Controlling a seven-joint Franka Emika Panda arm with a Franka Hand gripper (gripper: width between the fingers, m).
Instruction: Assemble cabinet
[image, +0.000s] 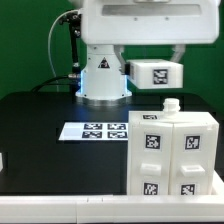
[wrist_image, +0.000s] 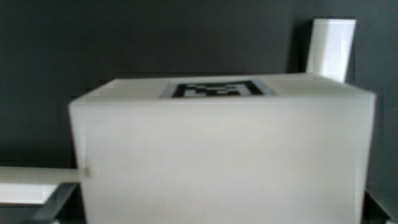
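Note:
The cabinet (image: 170, 152), a tall white box with several black-and-white tags on its front, stands upright at the front on the exterior view's right, with a small white knob (image: 170, 103) on top. My gripper (image: 168, 58) hangs from the white arm above and behind it. It is shut on a smaller solid white tagged block (image: 152, 72) and holds it in the air, clear of the table. In the wrist view this block (wrist_image: 222, 150) fills most of the frame, with its tag (wrist_image: 217, 88) facing sideways. My fingertips show at the block's sides.
The marker board (image: 100, 130) lies flat on the black table (image: 40, 125) in front of the robot base (image: 103, 75). In the wrist view a white upright piece (wrist_image: 326, 48) stands beyond the block and a white bar (wrist_image: 36, 181) shows beside it.

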